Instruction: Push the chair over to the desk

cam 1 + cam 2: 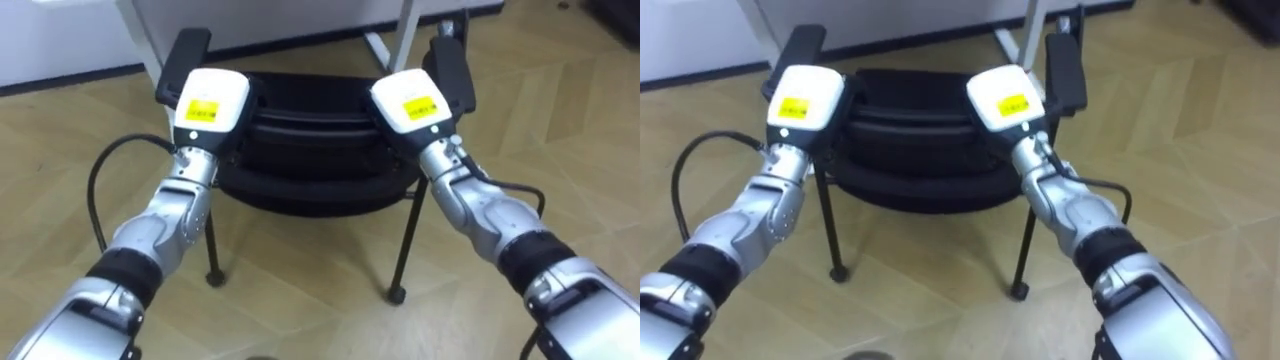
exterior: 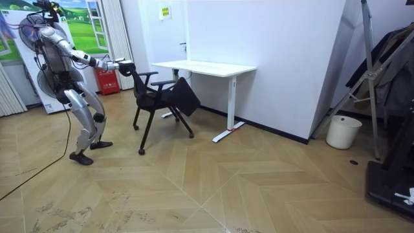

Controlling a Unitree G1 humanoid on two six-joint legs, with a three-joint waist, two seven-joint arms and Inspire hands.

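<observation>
Left eye view: black chair point(image 1: 300, 165) at 12 o'clock. Left hand point(image 1: 222, 88) is against its near side at 10 o'clock and right hand point(image 1: 400, 92) at 2 o'clock. Each hand's back has a yellow label point(image 1: 203, 108), print unreadable. Clenched, released or grasping: cannot tell for either hand. Room view: robot at 9 o'clock, leaning with arms out to the chair, which stands just beside a white desk point(image 2: 207, 66). Yellow wall sign point(image 2: 165, 11) at 12 o'clock, unreadable. Right eye view: same scene, with armrests point(image 1: 792, 50) beyond the hands.
</observation>
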